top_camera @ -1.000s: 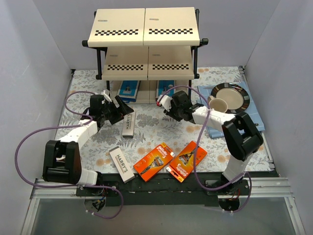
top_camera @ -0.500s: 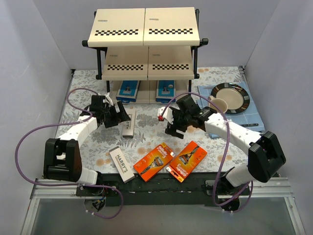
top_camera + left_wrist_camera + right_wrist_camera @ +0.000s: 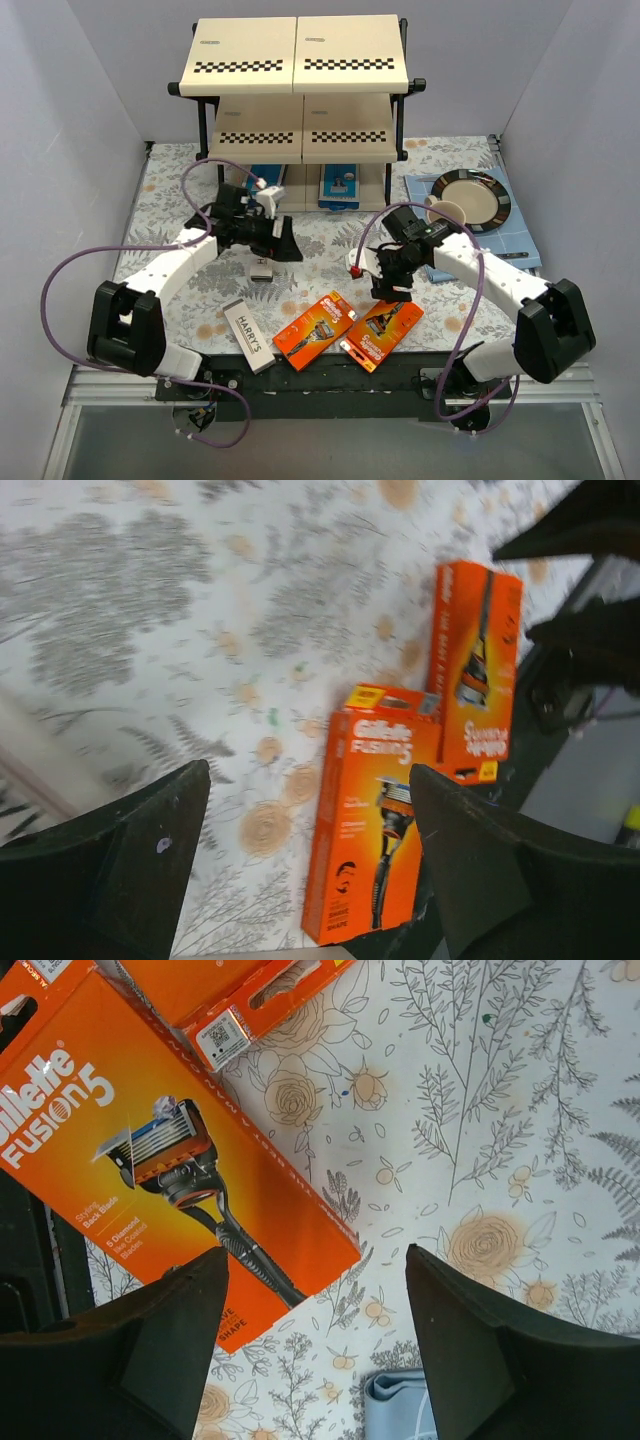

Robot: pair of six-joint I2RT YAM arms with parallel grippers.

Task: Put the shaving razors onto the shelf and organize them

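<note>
The shelf [image 3: 296, 60] stands at the back; two blue-and-white boxes [image 3: 340, 186] lie on its lowest tier, the left one [image 3: 262, 175] partly hidden. Two orange Gillette cards [image 3: 315, 329] [image 3: 382, 328] lie side by side near the front edge. One HARRY'S box [image 3: 248, 335] lies left of them; the other [image 3: 262, 270] is mostly hidden under my left gripper [image 3: 285, 247], which is open and empty. My right gripper [image 3: 388, 287] is open and empty, just above the right card's far end. Both cards show in the left wrist view [image 3: 375, 810] and the right wrist view [image 3: 150, 1140].
A beige mug [image 3: 447, 213] and a dark-rimmed plate [image 3: 490, 190] sit on a blue cloth [image 3: 500, 255] at the right; its corner shows in the right wrist view [image 3: 400, 1405]. A floral cloth [image 3: 170, 190] covers the table. Grey walls close in both sides.
My left gripper has swung right, over the middle HARRY'S box. My right gripper has moved from near the shelf toward the front, down over the orange cards. The packs have not moved.
</note>
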